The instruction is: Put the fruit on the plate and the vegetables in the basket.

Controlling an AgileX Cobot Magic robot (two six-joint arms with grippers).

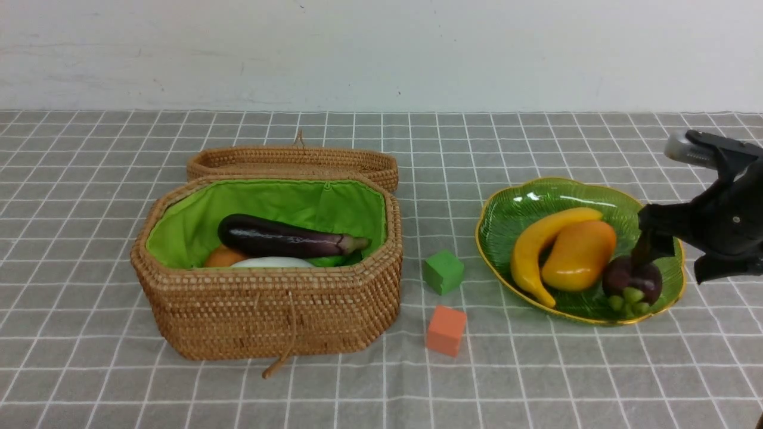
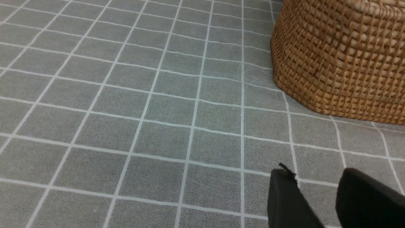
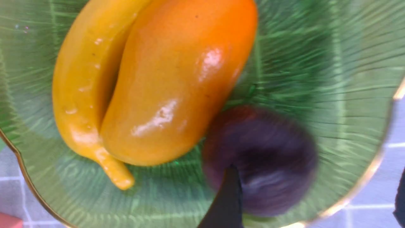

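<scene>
right gripper [image 1: 656,253] jaws spread, purple fruit [image 1: 633,280] dropped on plate [image 1: 506,208] | left gripper [image 2: 319,202] parked by basket [image 2: 341,57], holding nothing, slightly apart

The right tool [image 1: 667,247] is seen as matte black angular plastic, and a rounded silver-grey part is carried on top of its black arm. Two dark, blunt fingers [image 2: 289,202] of the left tool [image 2: 329,202] are shown, with a short black thread at one tip.

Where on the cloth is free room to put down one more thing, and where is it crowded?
Free: the cloth left of the basket, and the wide strip in front of both cubes. Narrow: between basket and plate, where the green cube and orange cube sit. Crowded: the plate, under the right hand.
</scene>
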